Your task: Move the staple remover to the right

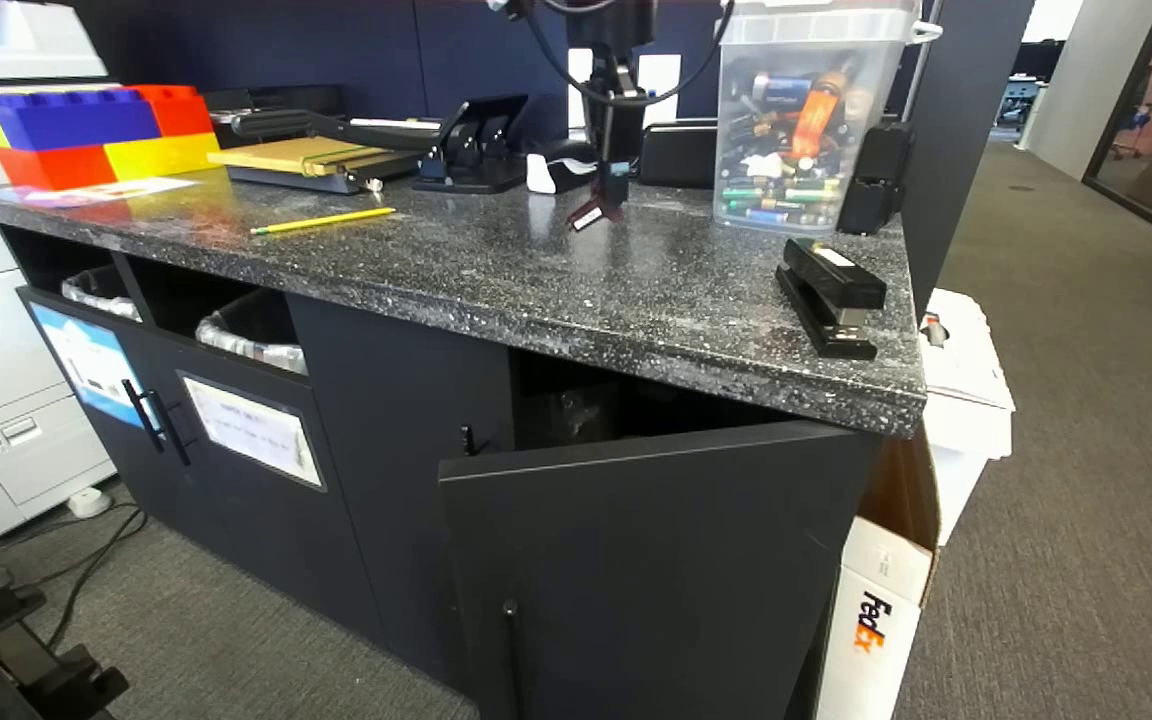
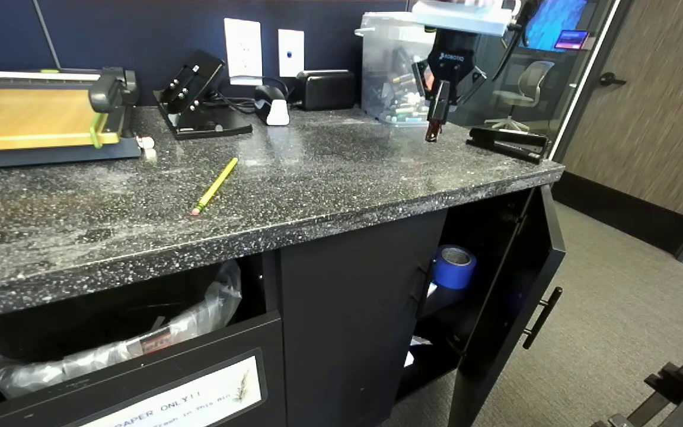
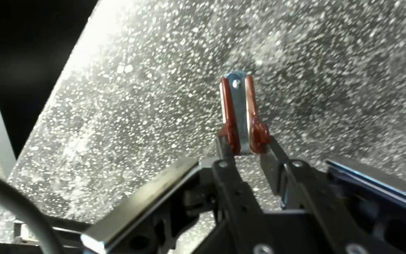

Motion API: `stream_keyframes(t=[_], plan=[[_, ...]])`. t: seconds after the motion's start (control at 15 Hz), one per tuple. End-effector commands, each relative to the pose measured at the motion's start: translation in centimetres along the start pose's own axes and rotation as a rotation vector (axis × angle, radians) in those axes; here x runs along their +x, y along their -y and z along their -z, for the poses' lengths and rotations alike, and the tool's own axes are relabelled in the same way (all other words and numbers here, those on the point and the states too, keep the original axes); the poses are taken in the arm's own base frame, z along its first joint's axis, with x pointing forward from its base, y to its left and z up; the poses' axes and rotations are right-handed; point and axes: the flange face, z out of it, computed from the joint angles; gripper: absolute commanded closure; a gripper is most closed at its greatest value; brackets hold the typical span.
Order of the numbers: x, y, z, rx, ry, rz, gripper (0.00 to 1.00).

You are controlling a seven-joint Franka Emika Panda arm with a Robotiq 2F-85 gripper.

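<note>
The staple remover (image 3: 239, 109) is small, dark red-brown with a metal strip along its middle. It sits between the two fingertips of my gripper (image 3: 246, 144) in the wrist view, with both fingers pressed on its sides. In both exterior views the gripper (image 1: 613, 182) (image 2: 438, 110) points down with the staple remover (image 1: 591, 214) (image 2: 433, 131) at its tips. It is low over the dark speckled counter (image 1: 576, 280). I cannot tell whether it touches the surface.
A long black stapler (image 1: 831, 298) (image 2: 508, 144) lies near the counter's right end. A clear bin (image 1: 786, 120) of batteries stands behind it. A yellow pencil (image 1: 323, 221) (image 2: 216, 185) lies to the left. A cabinet door (image 1: 656, 560) hangs open below the front edge.
</note>
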Motion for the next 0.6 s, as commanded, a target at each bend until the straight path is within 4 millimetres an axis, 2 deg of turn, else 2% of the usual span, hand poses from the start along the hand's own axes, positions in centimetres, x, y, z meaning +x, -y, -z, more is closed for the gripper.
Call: stream_keyframes(t=[0.0, 0.2, 0.47, 0.53], plan=[[3.4, -2.9, -1.8, -0.007, -0.008, -0.119, 0.94], [5.8, -5.4, -3.8, -0.035, -0.022, -0.185, 0.94], [7.5, -7.2, -5.1, -0.044, -0.021, -0.238, 0.94], [7.6, -7.5, -5.1, -0.046, -0.017, -0.241, 0.55]])
